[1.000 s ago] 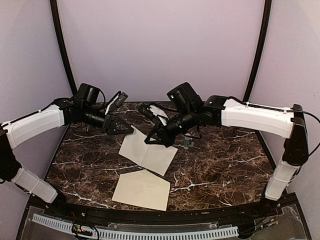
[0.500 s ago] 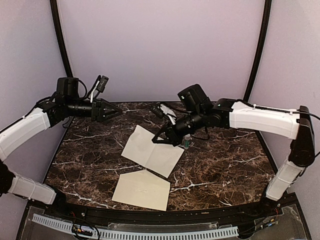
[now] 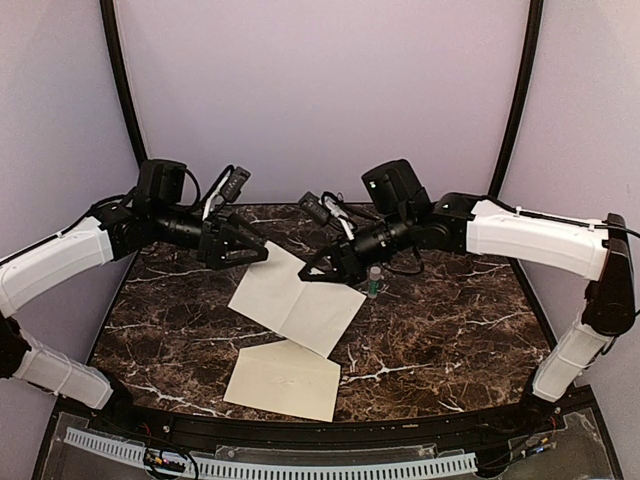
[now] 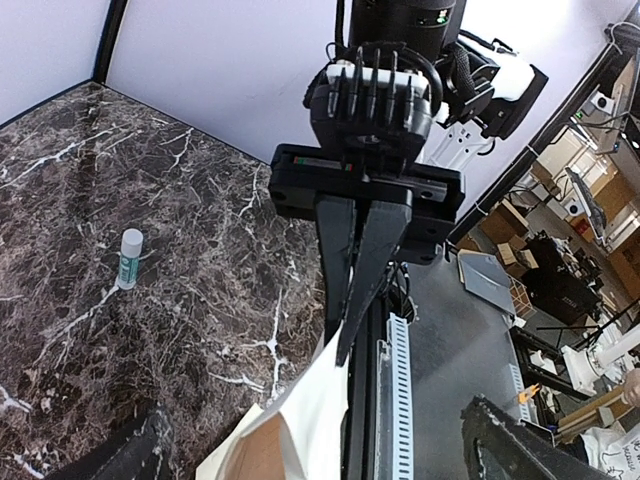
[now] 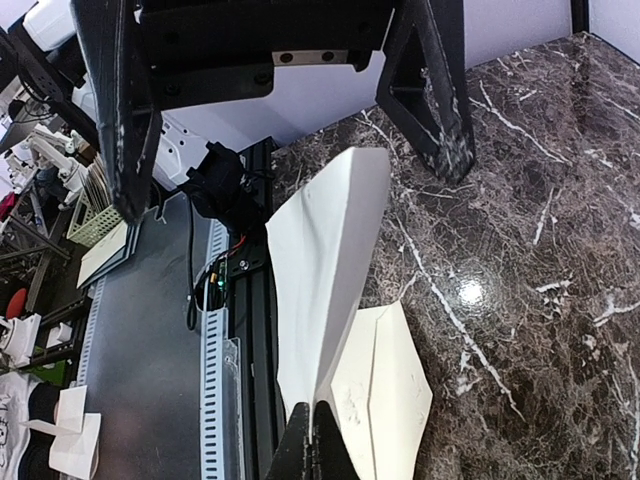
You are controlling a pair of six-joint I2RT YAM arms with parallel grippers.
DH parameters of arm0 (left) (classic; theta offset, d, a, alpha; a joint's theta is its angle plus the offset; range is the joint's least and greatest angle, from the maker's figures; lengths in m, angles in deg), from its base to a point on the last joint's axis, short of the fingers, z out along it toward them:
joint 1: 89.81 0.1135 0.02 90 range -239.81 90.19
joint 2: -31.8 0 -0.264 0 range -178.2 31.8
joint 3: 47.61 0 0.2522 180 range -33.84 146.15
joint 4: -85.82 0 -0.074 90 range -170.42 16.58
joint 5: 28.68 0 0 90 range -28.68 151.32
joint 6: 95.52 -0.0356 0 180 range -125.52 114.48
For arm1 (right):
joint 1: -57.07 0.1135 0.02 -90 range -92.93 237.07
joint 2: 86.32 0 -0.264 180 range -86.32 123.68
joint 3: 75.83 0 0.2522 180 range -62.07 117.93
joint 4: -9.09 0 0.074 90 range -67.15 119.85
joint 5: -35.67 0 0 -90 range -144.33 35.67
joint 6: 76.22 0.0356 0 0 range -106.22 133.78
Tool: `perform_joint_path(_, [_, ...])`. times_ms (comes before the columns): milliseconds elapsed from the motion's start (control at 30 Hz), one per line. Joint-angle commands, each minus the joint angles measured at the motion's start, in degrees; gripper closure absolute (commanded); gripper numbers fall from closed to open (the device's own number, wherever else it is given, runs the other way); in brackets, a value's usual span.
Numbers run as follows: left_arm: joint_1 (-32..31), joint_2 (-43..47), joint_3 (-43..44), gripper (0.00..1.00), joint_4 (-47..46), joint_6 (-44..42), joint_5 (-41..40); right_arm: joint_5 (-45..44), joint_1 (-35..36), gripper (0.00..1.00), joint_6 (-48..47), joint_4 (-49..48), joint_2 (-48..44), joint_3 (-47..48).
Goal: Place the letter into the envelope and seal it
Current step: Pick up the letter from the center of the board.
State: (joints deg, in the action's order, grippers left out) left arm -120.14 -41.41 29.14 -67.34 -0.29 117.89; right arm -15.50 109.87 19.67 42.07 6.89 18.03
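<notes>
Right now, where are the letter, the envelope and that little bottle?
letter (image 3: 296, 298): top view, middle of the sheet.
envelope (image 3: 283, 380): top view, centre of its face.
little bottle (image 4: 129, 260): left wrist view, on its body.

Dark marble table (image 3: 450, 320) here. The cream envelope (image 3: 283, 380) lies flat near its front edge. A small vial (image 3: 374, 281) stands farther back.

Obscured items: letter (image 4: 300, 420), lower part cut off by the left wrist view's bottom edge; left gripper (image 3: 255, 250), its fingers (image 4: 510, 445) only dark stubs at that view's corners; envelope (image 5: 385, 390), partly behind the letter in the right wrist view; bottle (image 3: 374, 280), label unreadable.
</notes>
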Motion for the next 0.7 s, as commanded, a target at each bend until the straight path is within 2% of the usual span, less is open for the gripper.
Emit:
perform_joint_path(0, [-1.3,-0.6,0.7,0.01,-2.5,-0.4,-0.7,4.0,-0.3,1.00,0.7,-1.2,0.7,3.1])
perform_joint_path(100, [-1.5,-0.8,0.8,0.01,-2.7,-1.5,-3.7,5.3,-0.3,1.00,0.7,-1.0,1.0,3.3])
perform_joint_path(200, [-1.8,-1.2,0.7,0.01,-3.8,-1.2,-2.3,5.8,-0.3,1.00,0.7,-0.7,1.3,3.2])
perform_joint_path(267, [-2.4,-1.8,0.8,0.09,-3.9,-1.4,-0.2,5.8,-0.3,1.00,0.7,-0.6,1.4,3.0])
perform_joint_path(300, [-2.7,-2.3,0.9,0.24,-3.4,-1.6,0.6,5.8,-0.3,1.00,0.7,-0.7,1.4,2.9])
perform_joint_path(333, [-2.8,-2.5,0.9,0.32,-3.1,-1.9,1.8,5.8,-0.3,1.00,0.7,-0.7,1.4,2.8])
perform_joint_path(367, [-2.9,-2.8,1.0,0.49,-2.6,-1.9,2.3,5.8,-0.3,1.00,0.7,-0.8,1.4,2.7])
perform_joint_path(433, [-2.9,-2.9,1.0,0.68,-1.7,-2.2,2.6,5.6,-0.4,1.00,0.6,-0.9,1.2,2.6])
perform_joint_path(500, [-2.9,-2.7,1.1,0.83,-0.8,-2.8,2.2,5.4,-0.4,1.00,0.4,-0.9,1.1,2.5])
perform_joint_path(600, [-2.9,-2.2,1.2,0.98,0.0,-3.6,0.8,5.2,-0.7,1.00,0.0,-0.2,1.1,2.4])
perform_joint_path(667, [-2.9,-2.0,1.4,1.00,0.8,-4.3,-0.2,5.0,-0.8,1.00,-0.2,0.3,1.0,2.1])
